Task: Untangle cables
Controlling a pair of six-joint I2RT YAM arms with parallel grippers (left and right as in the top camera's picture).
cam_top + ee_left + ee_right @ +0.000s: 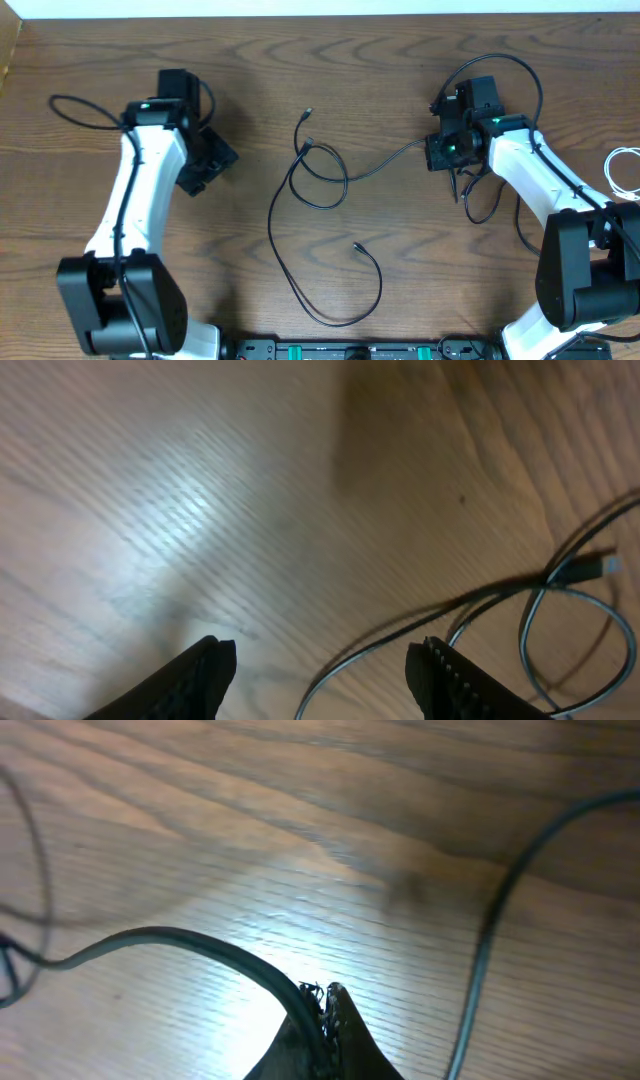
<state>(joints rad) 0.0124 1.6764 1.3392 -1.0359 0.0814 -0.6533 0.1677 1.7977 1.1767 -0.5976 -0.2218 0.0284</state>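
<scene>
At the middle of the table (400, 60) the black cables (270, 222) lie looped together, one pinched in the shut right gripper (325, 1000), the left gripper (322, 655) wide, empty, well apart; separating seems in hand, and next the left probably must pin the loop

You're looking at a brown bench (400, 60) with darker, wavy wood grain. On it you have black cables (271, 225) and one white cable (612, 172). Your left arm (140, 190) and right arm (540, 170) are white with black joints, and the left fingers (195, 678) are black.
</scene>
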